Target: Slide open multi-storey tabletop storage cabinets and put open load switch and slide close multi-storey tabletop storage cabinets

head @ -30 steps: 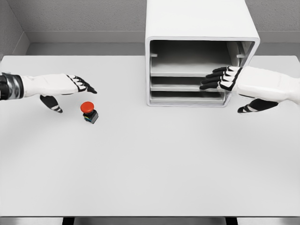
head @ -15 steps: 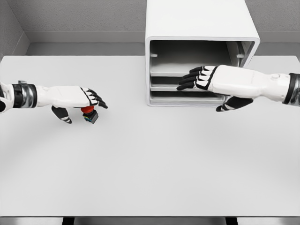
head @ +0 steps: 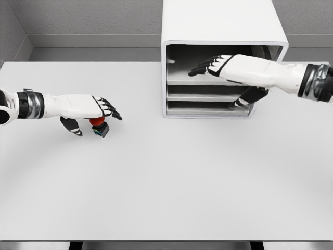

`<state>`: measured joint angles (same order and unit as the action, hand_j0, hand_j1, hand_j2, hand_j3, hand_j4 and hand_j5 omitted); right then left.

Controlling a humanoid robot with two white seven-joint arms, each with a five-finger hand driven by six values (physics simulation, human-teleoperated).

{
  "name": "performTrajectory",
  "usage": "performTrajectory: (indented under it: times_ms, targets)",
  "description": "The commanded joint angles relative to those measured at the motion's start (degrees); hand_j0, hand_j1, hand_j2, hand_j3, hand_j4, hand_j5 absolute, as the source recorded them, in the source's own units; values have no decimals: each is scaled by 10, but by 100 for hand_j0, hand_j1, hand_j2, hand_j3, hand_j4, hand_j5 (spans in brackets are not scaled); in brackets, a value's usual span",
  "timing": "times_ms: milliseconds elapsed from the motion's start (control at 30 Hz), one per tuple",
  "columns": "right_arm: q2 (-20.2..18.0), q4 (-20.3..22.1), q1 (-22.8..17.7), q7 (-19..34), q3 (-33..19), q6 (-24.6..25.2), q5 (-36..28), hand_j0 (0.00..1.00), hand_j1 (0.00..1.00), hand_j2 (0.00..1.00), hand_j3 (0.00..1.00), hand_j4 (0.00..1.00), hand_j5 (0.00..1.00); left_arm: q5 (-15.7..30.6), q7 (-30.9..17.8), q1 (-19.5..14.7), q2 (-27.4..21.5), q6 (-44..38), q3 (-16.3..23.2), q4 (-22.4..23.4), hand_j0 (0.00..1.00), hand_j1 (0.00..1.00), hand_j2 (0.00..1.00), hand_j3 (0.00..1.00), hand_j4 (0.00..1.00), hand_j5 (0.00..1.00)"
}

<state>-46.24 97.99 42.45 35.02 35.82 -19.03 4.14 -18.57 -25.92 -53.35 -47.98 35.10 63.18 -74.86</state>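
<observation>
The white 3-tier tabletop cabinet (head: 223, 31) stood with its tiers pushed in; the left hand (head: 88, 108), fingers spread, hovered over the ungrasped red-capped load switch (head: 99, 126); the right hand (head: 221, 65), fingers extended, reached inside.

White smooth-shelled arms, black-and-silver wrist bands; left hand (head: 86, 107), right hand (head: 221, 65): white backs, black fingers.

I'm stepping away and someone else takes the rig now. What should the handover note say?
Left hand: open, fingers extended over the red-capped switch on the table, not grasping it.
Right hand: open, reaching in front of the cabinet's top shelf, thumb down by the lower tiers.
Done: nothing stored; the switch is outside the cabinet.
Left: slide cabinet open, grasp switch, place it in the cabinet, slide it closed.
</observation>
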Motion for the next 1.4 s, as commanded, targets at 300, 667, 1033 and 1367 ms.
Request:
performTrajectory:
  times_ms: [300, 667, 1033, 1367]
  targets:
    - [35, -60, 19, 0, 46, 46, -2, 100, 100, 100, 100, 100, 100, 2, -1, 1, 0, -1, -1, -1, 80, 80, 80, 80, 80, 80]
    - [62, -112, 44, 0, 64, 71, -3, 100, 100, 100, 100, 100, 100, 2, -2, 2, -1, -1, 0, -2, 80, 80, 80, 80, 80, 80]
    - [62, -120, 49, 0, 101, 83, 10, 100, 100, 100, 100, 100, 100, 0, -3, 3, -1, -1, 0, -1, 80, 80, 80, 80, 80, 80]
    - [62, -114, 52, 0, 91, 61, 3, 100, 100, 100, 100, 100, 100, 0, -3, 3, -2, -1, 0, -2, 73, 73, 73, 73, 73, 73]
